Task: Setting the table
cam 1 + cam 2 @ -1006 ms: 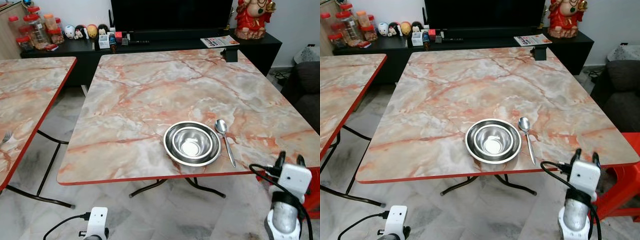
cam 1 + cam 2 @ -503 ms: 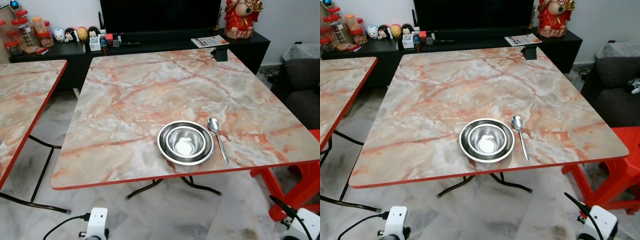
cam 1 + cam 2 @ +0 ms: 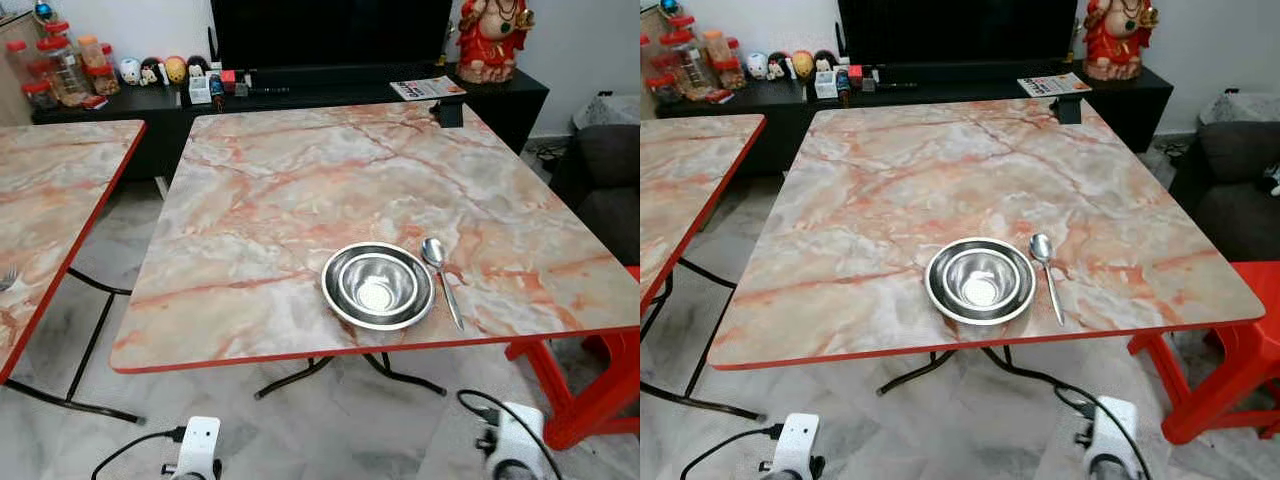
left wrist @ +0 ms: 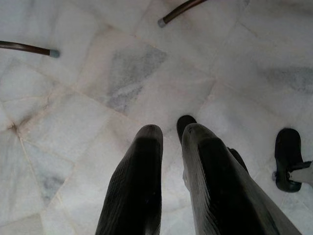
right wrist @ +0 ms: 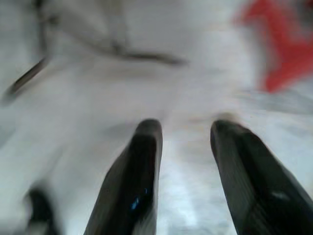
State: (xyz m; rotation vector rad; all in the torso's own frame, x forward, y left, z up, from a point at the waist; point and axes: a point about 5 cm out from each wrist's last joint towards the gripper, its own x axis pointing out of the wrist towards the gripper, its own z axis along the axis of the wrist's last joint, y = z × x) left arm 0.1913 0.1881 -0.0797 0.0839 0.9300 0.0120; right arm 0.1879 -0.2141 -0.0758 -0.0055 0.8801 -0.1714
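Observation:
Two nested steel bowls sit near the front edge of the marble-patterned table. A steel spoon lies just to their right, handle toward me. Both arms hang low in front of the table, over the white tiled floor. In the left wrist view, the left gripper has its fingers close together with nothing between them. The right wrist view is blurred; in it the right gripper is open and empty. The right wrist is below the table's front edge.
A second marble table stands at the left with a fork on its edge. A red plastic stool is by the table's right front corner, with a dark sofa behind it. A black cabinet runs along the back.
The right arm has dropped from beside the table's front right corner to hang low over the floor. The camera has shifted. Bowls and spoon stay put.

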